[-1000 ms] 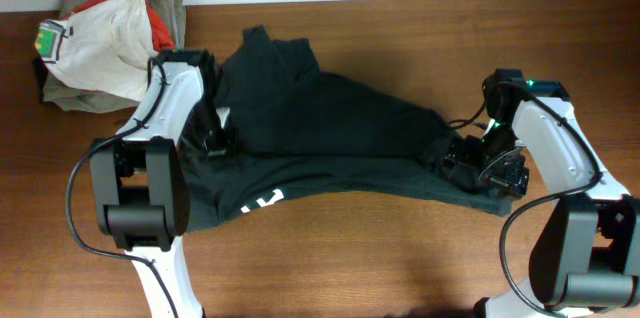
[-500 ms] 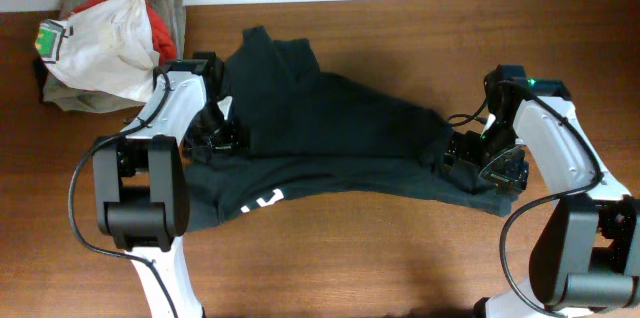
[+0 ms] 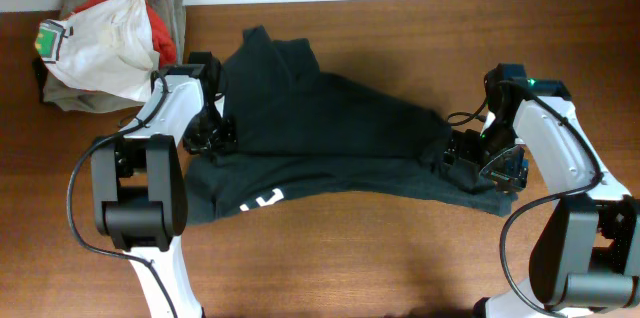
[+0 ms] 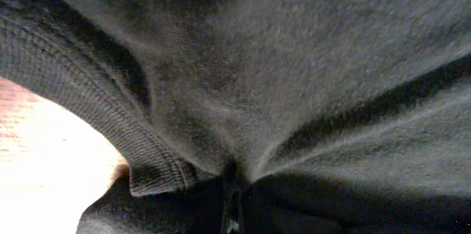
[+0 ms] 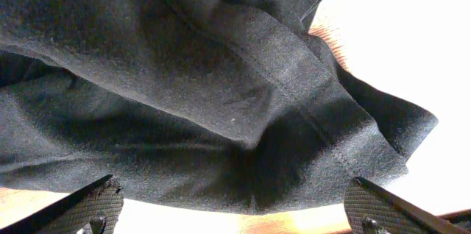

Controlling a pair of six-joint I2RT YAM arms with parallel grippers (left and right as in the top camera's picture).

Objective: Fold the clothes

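Observation:
The clothes are one black shirt spread crumpled across the middle of the wooden table, with white lettering near its lower left edge. My left gripper is at the shirt's left side. In the left wrist view it is shut, and the dark fabric bunches into the closed jaws beside a ribbed cuff. My right gripper is at the shirt's right end. In the right wrist view it stands wide open, and the shirt's hem lies just ahead of its fingertips.
A pile of folded garments sits at the back left corner: a white one with a green tag on top, a red one and an olive-grey one below. Bare wood runs along the front.
My left gripper has closed on the shirt's fabric at the left side. The right gripper has stayed open and edged slightly toward the back of the table along the shirt's end.

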